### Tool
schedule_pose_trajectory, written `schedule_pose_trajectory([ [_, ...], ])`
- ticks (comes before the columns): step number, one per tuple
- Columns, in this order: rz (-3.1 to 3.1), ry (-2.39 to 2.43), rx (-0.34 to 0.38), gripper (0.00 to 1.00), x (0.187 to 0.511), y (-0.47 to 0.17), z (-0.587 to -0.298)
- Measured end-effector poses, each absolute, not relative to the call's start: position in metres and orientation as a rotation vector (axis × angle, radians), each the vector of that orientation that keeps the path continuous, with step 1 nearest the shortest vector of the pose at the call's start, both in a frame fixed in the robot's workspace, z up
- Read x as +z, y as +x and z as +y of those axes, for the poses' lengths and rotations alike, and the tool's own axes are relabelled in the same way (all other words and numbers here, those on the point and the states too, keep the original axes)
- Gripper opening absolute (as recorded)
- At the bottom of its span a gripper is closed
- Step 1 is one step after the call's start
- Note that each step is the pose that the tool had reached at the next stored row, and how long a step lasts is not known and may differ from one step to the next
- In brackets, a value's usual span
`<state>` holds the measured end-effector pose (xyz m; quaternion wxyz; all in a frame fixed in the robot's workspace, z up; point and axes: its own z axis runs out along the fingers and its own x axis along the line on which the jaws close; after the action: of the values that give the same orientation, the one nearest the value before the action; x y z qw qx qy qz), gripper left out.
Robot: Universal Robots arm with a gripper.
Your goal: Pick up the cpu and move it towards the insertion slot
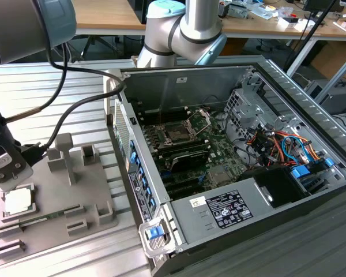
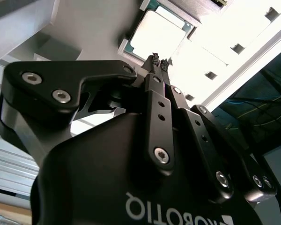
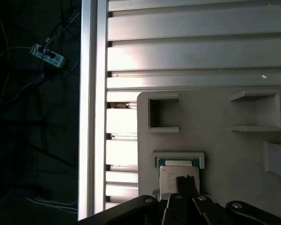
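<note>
Black 2-finger gripper (image 2: 159, 60), lower left of the exterior view: fingertips pinched together, gripping nothing, poised directly over the silvery-white square cpu (image 1: 18, 201). The cpu lies seated on the grey moulded fixture plate (image 1: 75, 202). Dark square silver-framed insertion slot (image 1: 176, 134): mid-frame inside the open metal computer case (image 1: 300, 86), well apart.

exterior view looks down from afar; both wrist views share the cpu (image 3: 168, 179) up close

Silvery-white cpu (image 2: 159, 35) with seemingly teal rim, pale grey tray (image 1: 46, 186), matte black claw (image 2: 160, 61)
</note>
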<state>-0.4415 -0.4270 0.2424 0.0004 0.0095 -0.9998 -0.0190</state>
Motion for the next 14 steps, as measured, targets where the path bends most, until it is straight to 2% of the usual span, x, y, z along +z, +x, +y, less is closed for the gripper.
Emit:
schedule_pose_trajectory([
  [14,-3.14,0.03,-0.059,0.11,0.2351,-0.4416,-0.4326],
])
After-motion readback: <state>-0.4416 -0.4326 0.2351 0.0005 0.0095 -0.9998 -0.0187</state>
